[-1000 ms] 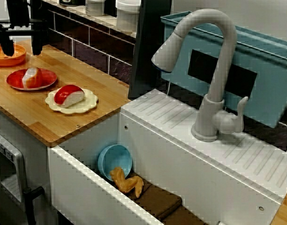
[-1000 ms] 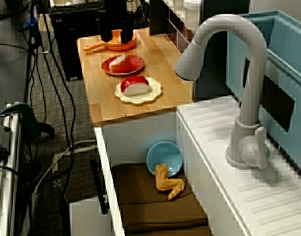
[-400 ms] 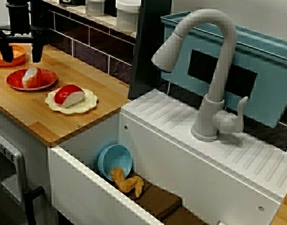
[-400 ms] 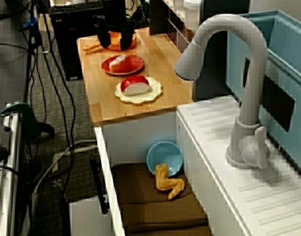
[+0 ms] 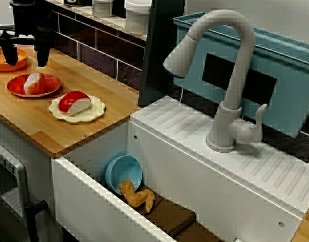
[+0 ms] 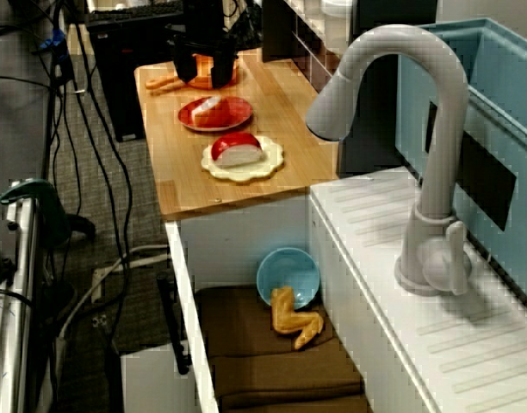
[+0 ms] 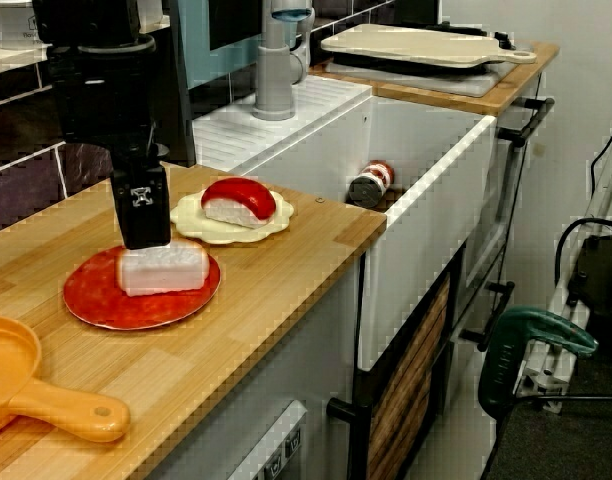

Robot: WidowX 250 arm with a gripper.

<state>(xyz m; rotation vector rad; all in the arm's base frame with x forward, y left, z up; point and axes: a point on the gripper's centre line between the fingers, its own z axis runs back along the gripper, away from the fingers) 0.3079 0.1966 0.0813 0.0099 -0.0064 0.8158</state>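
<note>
**Counter and sink, three views.** The black two-fingered gripper (image 5: 26, 50) hangs with its fingers spread wide and holds nothing. In the view along the counter, one finger (image 7: 141, 205) hangs in front of and above the white block-shaped toy food piece (image 7: 164, 268); whether they touch cannot be told. The piece lies on the round red plate (image 5: 53, 83), at 6 o'clock from the gripper in the view across the sink. By this lie, no lifting has begun. The orange plastic pan (image 5: 13, 60) sits under the fingers at 9 o'clock, crowding that side. At 4 o'clock from the red plate, a cream scalloped plate (image 5: 96, 108) carries a red-topped toy sushi (image 5: 73, 102). Well apart stand the grey tap (image 5: 225, 75) and the white sink (image 5: 94, 212), which holds a pale blue bowl (image 5: 125, 173).
</note>
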